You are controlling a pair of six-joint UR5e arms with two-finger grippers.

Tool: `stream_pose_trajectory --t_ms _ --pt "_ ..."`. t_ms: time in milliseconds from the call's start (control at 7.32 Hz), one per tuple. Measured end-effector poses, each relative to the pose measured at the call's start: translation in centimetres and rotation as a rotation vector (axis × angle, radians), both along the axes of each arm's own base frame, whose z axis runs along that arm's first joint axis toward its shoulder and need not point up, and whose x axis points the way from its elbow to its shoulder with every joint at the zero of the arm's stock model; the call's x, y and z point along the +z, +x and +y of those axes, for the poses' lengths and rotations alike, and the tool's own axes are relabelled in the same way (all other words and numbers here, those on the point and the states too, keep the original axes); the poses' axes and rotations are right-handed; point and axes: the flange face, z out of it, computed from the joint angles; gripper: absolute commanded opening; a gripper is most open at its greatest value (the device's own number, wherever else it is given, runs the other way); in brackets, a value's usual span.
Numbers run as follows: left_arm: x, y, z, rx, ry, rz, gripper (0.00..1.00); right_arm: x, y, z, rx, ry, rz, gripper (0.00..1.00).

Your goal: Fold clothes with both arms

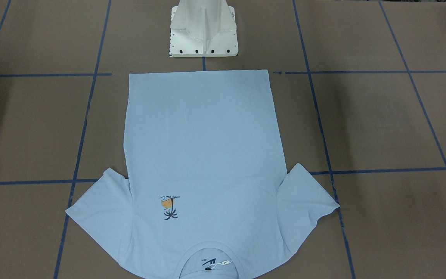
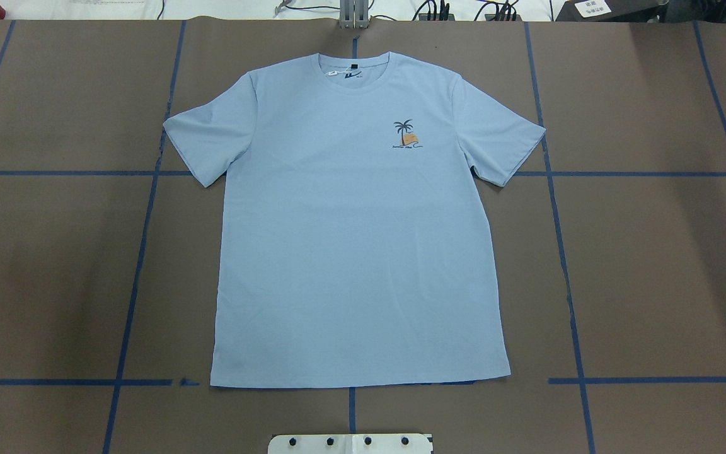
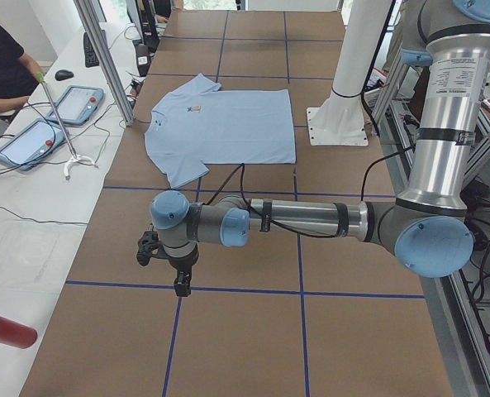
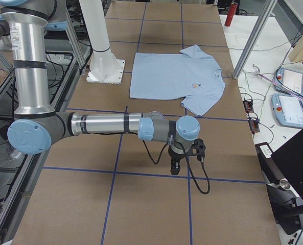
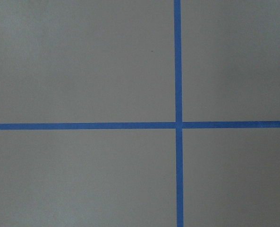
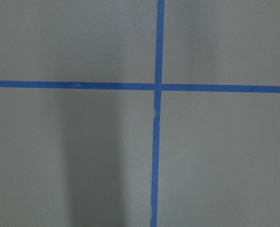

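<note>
The pale light-blue T-shirt (image 2: 357, 239) lies flat and spread out, front up, on the brown table. Its collar (image 2: 353, 66) points away from the robot and its hem lies near the pedestal. The palm print (image 2: 406, 133) shows on the chest, and the white tag (image 1: 220, 264) lies in the collar. Both sleeves are spread out. My left gripper (image 3: 181, 288) hangs over bare table well to the shirt's left. My right gripper (image 4: 175, 167) hangs over bare table well to its right. Neither touches the shirt. I cannot tell whether either is open or shut. Both wrist views show only table and blue tape.
The white pedestal base (image 2: 350, 443) stands just behind the hem. Blue tape lines (image 2: 142, 221) grid the table. Beyond the collar end stand metal posts (image 3: 104, 58) and a side bench with tablets (image 3: 30, 141), cables and a seated person (image 3: 1, 74). A red cylinder (image 3: 5, 329) lies there.
</note>
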Motion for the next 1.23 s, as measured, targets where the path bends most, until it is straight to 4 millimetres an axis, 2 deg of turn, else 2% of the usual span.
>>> stream_pose_trajectory --t_ms 273,410,683,820,1093,1230 --pt "-0.6 0.1 -0.4 0.001 0.014 0.000 1.00 -0.6 0.0 -0.3 0.002 0.011 -0.002 1.00" --pt "-2.1 0.3 -1.4 0.001 0.048 0.002 1.00 -1.4 -0.1 -1.1 0.003 0.026 -0.007 1.00" --pt "-6.6 1.0 -4.4 0.009 0.214 0.012 1.00 -4.4 -0.7 -3.7 0.000 0.073 -0.047 1.00" --pt "-8.2 2.8 -5.3 0.037 0.334 0.023 1.00 -6.5 -2.3 -5.3 -0.021 0.101 -0.084 1.00" --pt "-10.2 7.8 -5.7 0.102 0.478 0.061 1.00 -11.2 -7.6 -9.1 -0.088 0.150 -0.119 1.00" --pt "-11.2 8.8 -5.7 0.100 0.495 0.081 1.00 -13.6 -10.0 -11.0 -0.107 0.161 -0.127 1.00"
